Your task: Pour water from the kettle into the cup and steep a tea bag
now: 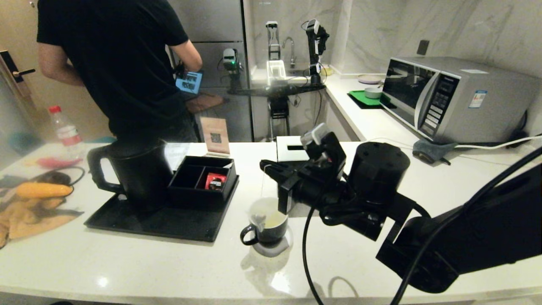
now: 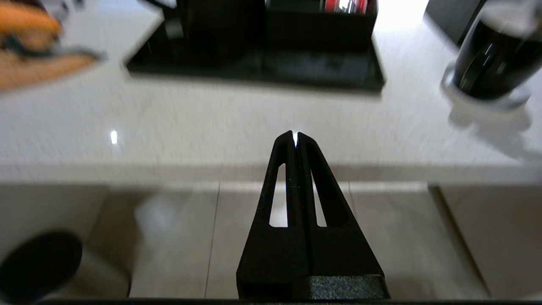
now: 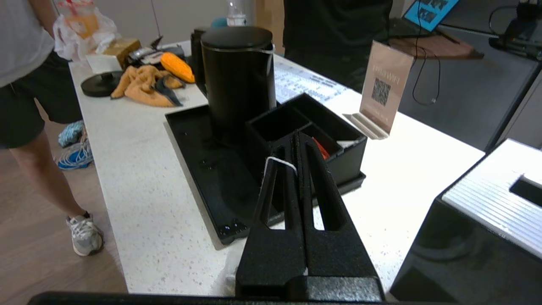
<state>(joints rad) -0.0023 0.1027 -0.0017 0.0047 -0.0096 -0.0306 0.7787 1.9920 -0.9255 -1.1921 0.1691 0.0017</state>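
The dark cup (image 1: 269,228) stands on a pale coaster near the counter's front, holding pale liquid. The tea bag (image 1: 257,220) hangs at the cup's mouth, against its left rim, on a thin string. That string runs up to my right gripper (image 1: 266,166), which is shut on it above the cup; the white string (image 3: 279,162) crosses one finger in the right wrist view. The black kettle (image 1: 135,169) stands upright on the black tray (image 1: 139,218), left of the cup. My left gripper (image 2: 295,136) is shut and empty, low in front of the counter's edge, out of the head view.
A black compartment box (image 1: 202,180) with a red packet (image 1: 215,181) sits on the tray. The black tissue box (image 1: 292,149) is behind my right gripper. A person (image 1: 123,63) stands behind the counter. Orange cloth (image 1: 25,216) lies far left, a microwave (image 1: 449,99) far right.
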